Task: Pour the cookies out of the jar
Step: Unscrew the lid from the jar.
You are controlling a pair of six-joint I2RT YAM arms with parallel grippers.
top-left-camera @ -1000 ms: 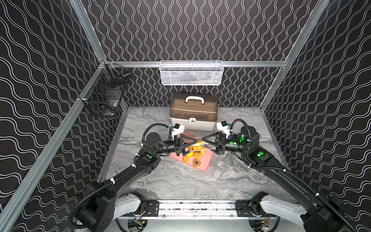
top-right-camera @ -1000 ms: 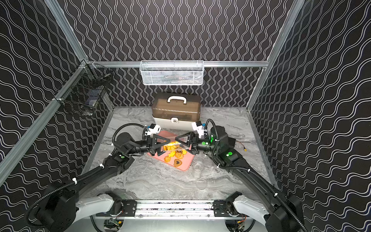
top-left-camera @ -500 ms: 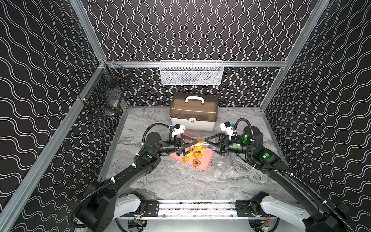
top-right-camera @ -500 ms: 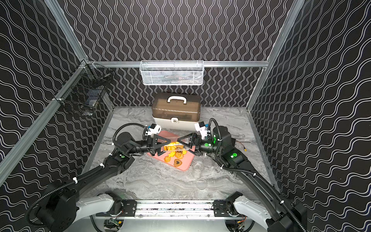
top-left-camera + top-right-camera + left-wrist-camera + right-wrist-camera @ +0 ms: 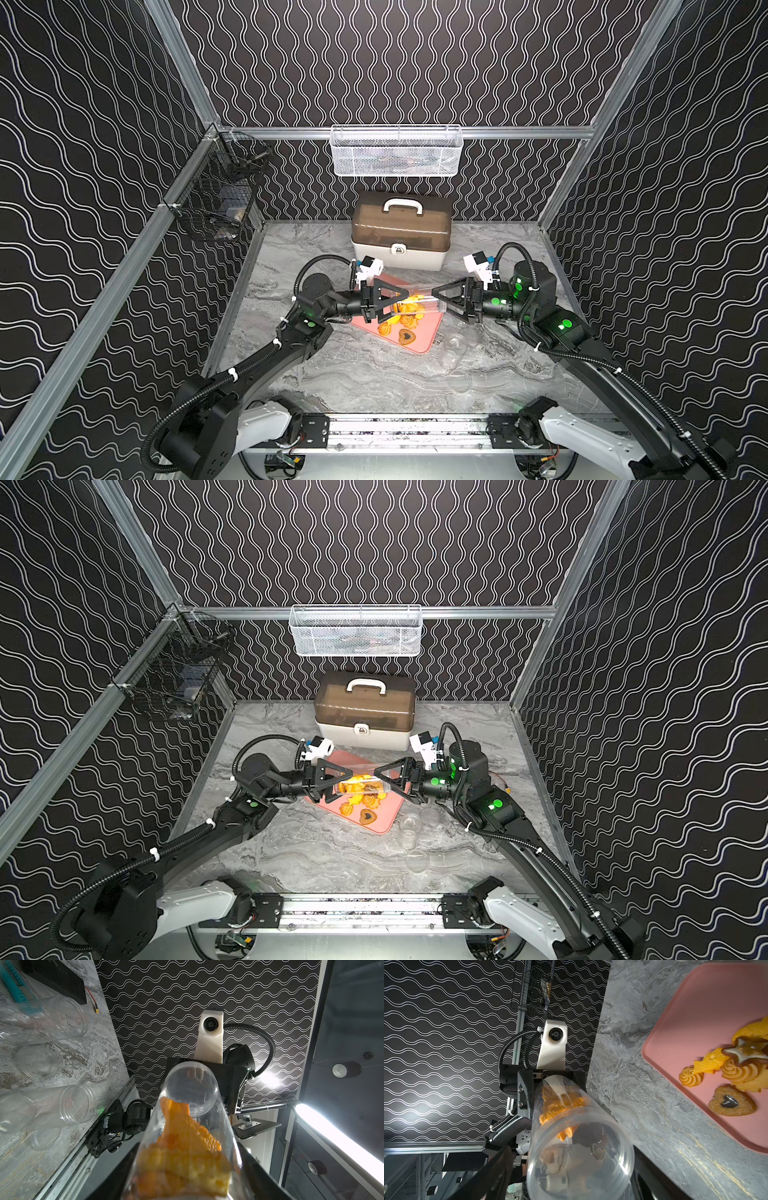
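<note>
A clear plastic jar (image 5: 419, 301) (image 5: 361, 785) lies on its side in the air above a pink tray (image 5: 428, 332) (image 5: 388, 816), between my two grippers. My left gripper (image 5: 401, 305) (image 5: 345, 785) (image 5: 187, 1184) is shut on one end, where orange cookies (image 5: 187, 1147) (image 5: 560, 1105) are heaped inside. My right gripper (image 5: 438, 301) (image 5: 380, 783) (image 5: 571, 1174) straddles the jar's rounded other end (image 5: 581, 1157), open, with a gap beside one finger. Several cookies (image 5: 405, 322) (image 5: 368, 802) (image 5: 737, 1070), including a brown heart (image 5: 732, 1103), lie on the tray (image 5: 695, 1012).
Several empty clear jars (image 5: 457, 347) (image 5: 409, 829) (image 5: 68, 1020) lie on the marble table to the right of the tray. A brown-lidded storage box (image 5: 401, 232) stands behind it. A white mesh basket (image 5: 397, 151) hangs on the back wall and a black wire basket (image 5: 220, 199) on the left wall.
My right gripper has drawn back a little to the right along the jar, and its jaws have widened and then narrowed. The left gripper has tightened on the jar without moving.
</note>
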